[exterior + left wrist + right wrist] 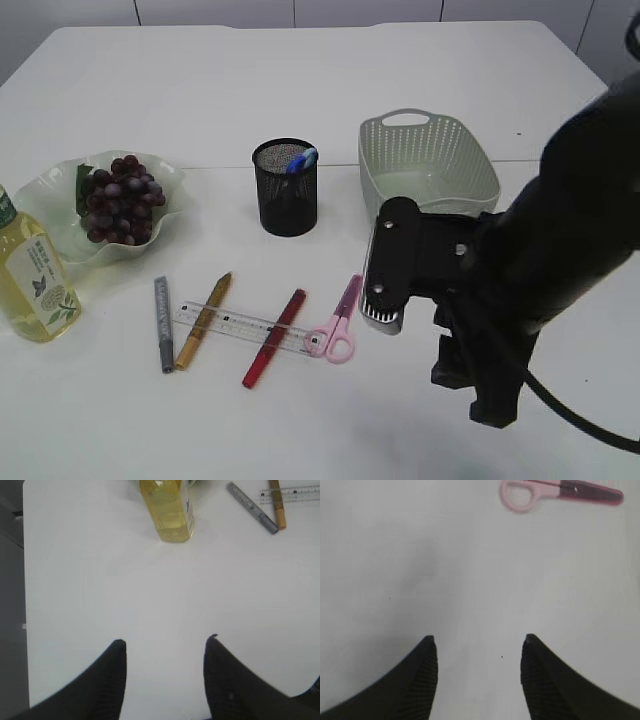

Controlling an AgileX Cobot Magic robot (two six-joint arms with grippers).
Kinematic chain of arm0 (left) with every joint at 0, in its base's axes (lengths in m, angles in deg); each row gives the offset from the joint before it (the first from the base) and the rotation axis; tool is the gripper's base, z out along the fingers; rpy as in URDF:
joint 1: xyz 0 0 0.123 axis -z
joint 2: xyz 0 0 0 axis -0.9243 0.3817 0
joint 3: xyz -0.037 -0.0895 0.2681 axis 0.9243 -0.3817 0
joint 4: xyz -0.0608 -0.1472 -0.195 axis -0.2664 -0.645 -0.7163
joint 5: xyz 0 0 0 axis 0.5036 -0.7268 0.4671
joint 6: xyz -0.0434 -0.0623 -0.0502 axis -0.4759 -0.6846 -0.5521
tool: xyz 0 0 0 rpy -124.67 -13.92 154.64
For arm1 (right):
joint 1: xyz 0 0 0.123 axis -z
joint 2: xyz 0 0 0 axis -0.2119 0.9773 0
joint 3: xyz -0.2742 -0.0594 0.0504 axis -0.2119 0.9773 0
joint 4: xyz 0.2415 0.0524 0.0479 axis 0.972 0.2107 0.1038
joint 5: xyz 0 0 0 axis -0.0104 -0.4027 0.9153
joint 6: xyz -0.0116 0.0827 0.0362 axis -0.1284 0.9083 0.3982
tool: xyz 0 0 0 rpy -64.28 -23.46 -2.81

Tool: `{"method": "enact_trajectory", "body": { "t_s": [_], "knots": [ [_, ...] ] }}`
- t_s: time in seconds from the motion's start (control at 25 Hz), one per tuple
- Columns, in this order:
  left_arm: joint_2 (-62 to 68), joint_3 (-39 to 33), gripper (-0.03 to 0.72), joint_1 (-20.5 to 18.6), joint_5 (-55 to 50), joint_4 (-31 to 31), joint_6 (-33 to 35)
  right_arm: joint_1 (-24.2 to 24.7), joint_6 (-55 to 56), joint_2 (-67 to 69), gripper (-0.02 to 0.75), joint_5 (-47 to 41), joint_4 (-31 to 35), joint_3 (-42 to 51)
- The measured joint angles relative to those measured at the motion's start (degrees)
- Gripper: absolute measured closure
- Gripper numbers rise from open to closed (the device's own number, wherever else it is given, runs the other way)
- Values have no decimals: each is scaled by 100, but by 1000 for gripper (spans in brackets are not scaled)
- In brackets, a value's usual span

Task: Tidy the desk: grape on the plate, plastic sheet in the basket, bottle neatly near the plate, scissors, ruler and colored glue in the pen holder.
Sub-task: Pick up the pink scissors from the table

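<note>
Dark grapes (120,200) lie on the pale green plate (55,180). To its left stands the yellow bottle (30,275), which the left wrist view shows ahead as the bottle (170,510). In a row on the table lie a grey glue pen (163,325), a gold one (204,318), the clear ruler (240,325), a red pen (273,338) and pink scissors (338,322). The black mesh pen holder (285,190) holds something blue. I cannot make out the plastic sheet. My left gripper (165,641) is open over bare table. My right gripper (477,642) is open and empty, short of the scissors (555,491).
The light green basket (428,165) stands right of the pen holder. My right arm (530,260) fills the right side of the exterior view and covers the table there. In the left wrist view, the table edge (24,605) runs down the left.
</note>
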Motion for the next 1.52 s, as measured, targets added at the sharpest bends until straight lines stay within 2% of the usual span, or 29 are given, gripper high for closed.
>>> {"method": "enact_trajectory", "body": {
  "t_s": [0.28,0.36,0.76,1.12,1.28,1.52],
  "knots": [
    [447,0,318,0,0,13,2,808,-2112,533,344,-448,1410,-825],
    [555,0,318,0,10,36,2,962,-2693,699,346,-527,1553,-1076],
    [924,0,318,0,31,153,2,1066,-4595,2025,347,-729,1621,-2295],
    [1057,0,318,0,39,167,12,1066,-5241,2166,347,-327,1666,-2420],
    [1057,0,318,0,39,182,12,1066,-5871,2200,347,-173,1657,-2420],
    [1057,0,318,0,39,295,12,1066,-6826,2631,347,-519,1436,-2891]
  ]
}}
